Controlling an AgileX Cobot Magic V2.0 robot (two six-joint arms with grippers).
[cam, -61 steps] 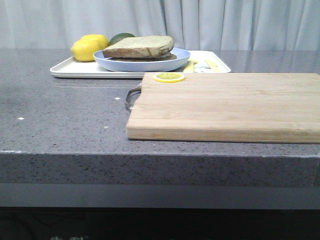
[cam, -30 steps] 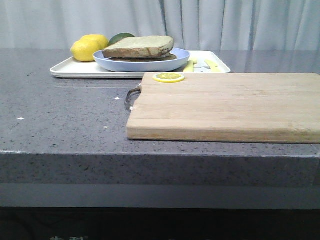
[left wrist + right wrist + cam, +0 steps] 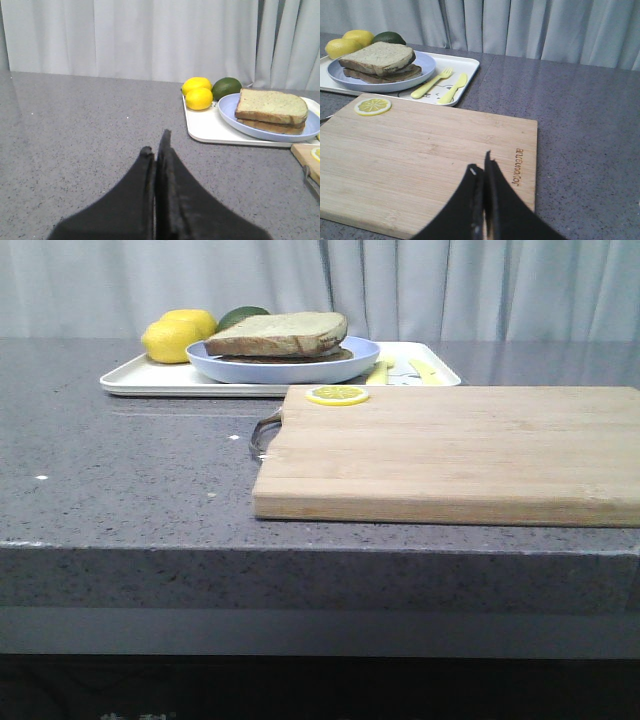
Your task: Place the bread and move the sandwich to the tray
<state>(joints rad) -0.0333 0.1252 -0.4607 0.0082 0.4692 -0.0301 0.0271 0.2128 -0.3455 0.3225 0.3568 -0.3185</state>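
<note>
Nothing has shifted: the sandwich [image 3: 278,334] on its plate [image 3: 283,362] sits on the tray [image 3: 150,380] exactly as before.

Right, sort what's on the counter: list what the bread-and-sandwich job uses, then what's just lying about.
Job things:
sandwich
plate
tray

Lying about:
cutting board
lemon slice
two lemons
avocado
fork
knife
</note>
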